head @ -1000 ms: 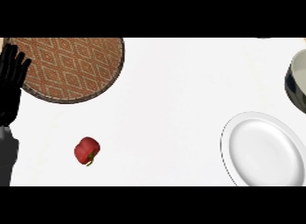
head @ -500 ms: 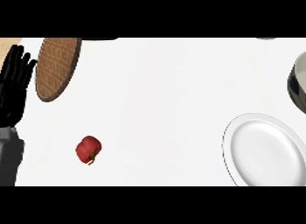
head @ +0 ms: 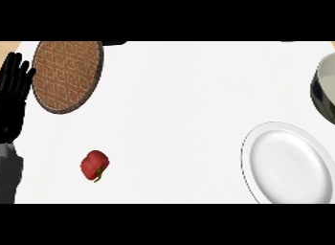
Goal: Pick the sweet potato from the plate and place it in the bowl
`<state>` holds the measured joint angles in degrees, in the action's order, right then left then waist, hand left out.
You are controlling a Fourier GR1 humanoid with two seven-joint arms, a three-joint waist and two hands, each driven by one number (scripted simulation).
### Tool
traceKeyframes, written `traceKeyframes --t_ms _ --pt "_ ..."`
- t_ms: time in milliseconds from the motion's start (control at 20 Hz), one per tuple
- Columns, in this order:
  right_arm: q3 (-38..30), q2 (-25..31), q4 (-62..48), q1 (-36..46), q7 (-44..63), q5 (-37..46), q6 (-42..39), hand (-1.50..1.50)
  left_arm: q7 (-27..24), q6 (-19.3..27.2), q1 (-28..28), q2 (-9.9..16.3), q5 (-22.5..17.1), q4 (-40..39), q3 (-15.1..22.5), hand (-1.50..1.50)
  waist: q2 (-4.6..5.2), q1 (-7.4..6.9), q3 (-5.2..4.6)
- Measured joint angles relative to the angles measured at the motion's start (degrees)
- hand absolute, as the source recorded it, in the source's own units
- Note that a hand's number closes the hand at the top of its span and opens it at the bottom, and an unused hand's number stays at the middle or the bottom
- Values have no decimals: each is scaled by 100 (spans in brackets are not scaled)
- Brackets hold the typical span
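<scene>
Sweet potato is not visible; white plate point(head: 292, 163) looks bare. Brown mat point(head: 68, 76) beside my left hand widened again. My left robot hand point(head: 6, 103) rests with fingers apart, holding nothing.

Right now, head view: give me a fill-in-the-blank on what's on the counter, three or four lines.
1. The white plate holds ____.
2. The red item lies on the ____, apart from the plate.
3. The bowl is cut by the view's ____ edge.
4. The only hand showing is the ____ one, fingers straight.

Missing: nothing; counter; right; left
</scene>
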<state>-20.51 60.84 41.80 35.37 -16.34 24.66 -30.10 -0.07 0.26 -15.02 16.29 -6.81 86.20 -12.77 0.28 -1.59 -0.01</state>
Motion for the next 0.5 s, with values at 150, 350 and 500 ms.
traceKeyframes --t_ms 150,350,500 --pt "278 -318 -168 78 18 377 548 150 -26 -6 -42 3 6 -53 -13 0 8 7 2" --pt "429 -706 -592 370 470 662 993 -150 -94 14 -85 -42 39 -148 5 0 13 12 4" --pt "369 -996 -990 414 611 679 1254 -150 -121 11 -93 -20 40 -193 -33 0 12 28 6"
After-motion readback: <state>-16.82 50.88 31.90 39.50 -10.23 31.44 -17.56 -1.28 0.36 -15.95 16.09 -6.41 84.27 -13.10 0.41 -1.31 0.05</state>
